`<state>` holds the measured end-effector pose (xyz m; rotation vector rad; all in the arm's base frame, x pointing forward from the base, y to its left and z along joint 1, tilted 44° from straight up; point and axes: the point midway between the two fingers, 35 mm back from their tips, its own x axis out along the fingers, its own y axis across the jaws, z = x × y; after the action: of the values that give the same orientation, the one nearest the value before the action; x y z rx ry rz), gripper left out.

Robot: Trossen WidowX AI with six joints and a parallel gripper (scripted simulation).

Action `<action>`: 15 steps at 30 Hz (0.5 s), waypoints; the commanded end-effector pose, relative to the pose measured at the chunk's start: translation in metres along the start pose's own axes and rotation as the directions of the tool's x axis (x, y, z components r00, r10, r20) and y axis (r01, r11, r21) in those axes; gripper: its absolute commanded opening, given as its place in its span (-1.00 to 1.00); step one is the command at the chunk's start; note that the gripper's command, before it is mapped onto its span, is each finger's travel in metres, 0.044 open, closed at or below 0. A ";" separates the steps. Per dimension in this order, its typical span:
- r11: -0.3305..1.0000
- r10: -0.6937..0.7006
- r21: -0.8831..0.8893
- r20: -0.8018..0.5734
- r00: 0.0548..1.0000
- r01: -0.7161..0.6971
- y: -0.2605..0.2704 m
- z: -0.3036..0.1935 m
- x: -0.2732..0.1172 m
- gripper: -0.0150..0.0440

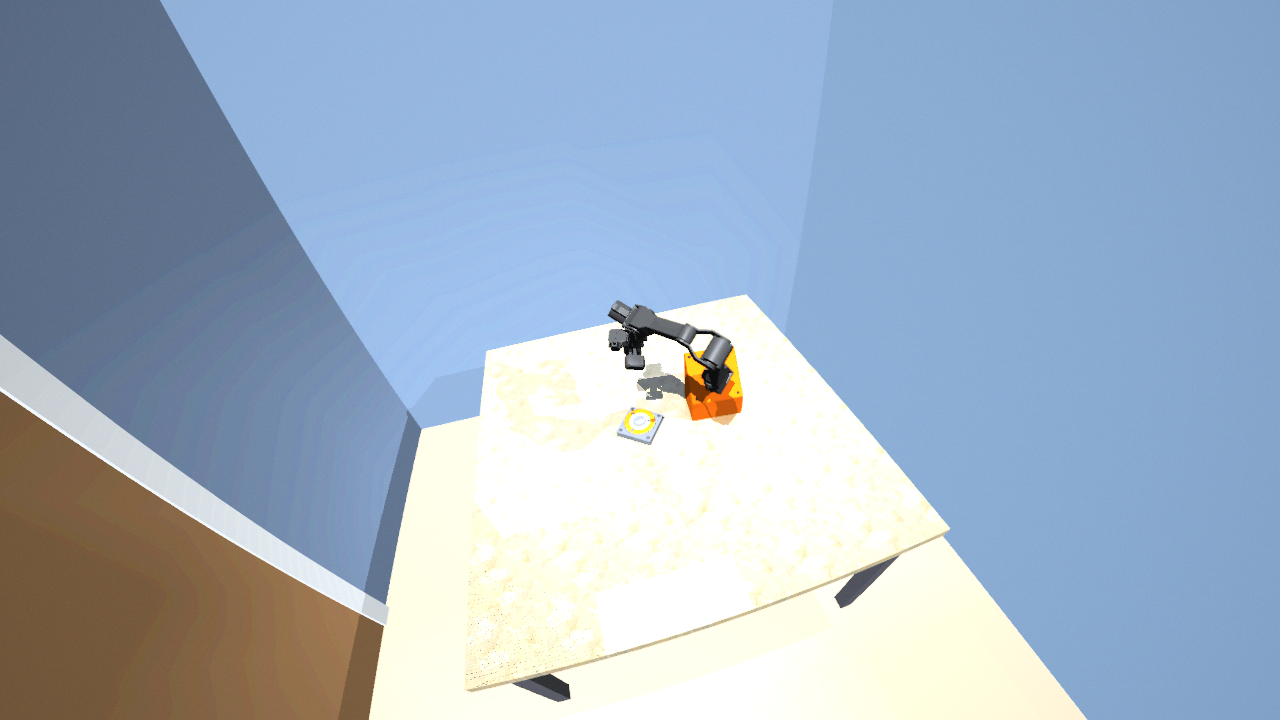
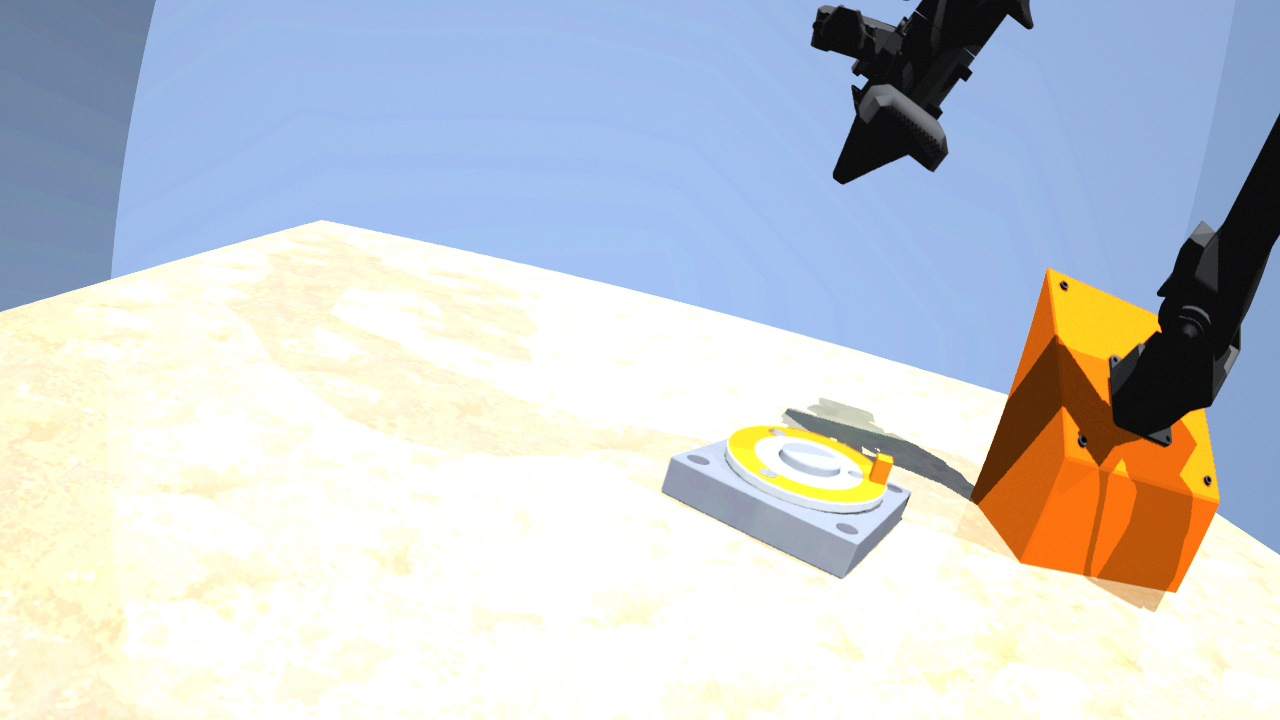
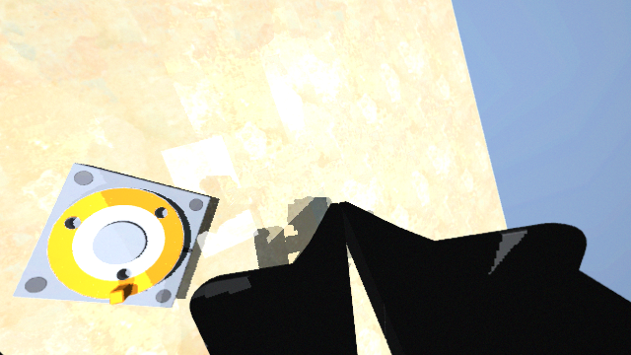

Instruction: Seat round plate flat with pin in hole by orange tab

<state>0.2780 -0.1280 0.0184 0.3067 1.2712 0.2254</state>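
a: where do you stand?

b: you're in the approach. your claw (image 2: 845, 170) hangs high above the counter (image 2: 358, 465), well apart from the plate (image 2: 805, 468), with its fingers pressed together and nothing between them.

a: and the plate?

b: it sits on the grey base (image 2: 769, 519) just beside the arm's orange mount (image 2: 1065, 465), ringed round the post (image 3: 119, 242). the tab (image 2: 881, 467) stands up on the rim nearest the mount. from the wrist view you can see three holes in the yellow ring, and the one beside the tab (image 3: 123, 273) is the one you want. i can't make out the pin from here, nor tell how far the plate is tilted.

a: next move?

b: my read: you'd bring the closed claw down and across to the tab, set a fingertip against its side, and push so the plate turns round the post until that hole drops over the pin. go gently; a hard shove could slide the whole base, if it isn't fixed. then lift clear so nothing touches the plate.

a: any writing to go by?

b: none that i can read. no brand or label shows on base, plate or mount.
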 end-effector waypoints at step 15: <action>0.904 0.392 -0.056 -0.293 0.872 -0.424 0.190 -0.067 0.025 -0.49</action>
<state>0.2267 0.0571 0.0413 0.4368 1.4374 0.7089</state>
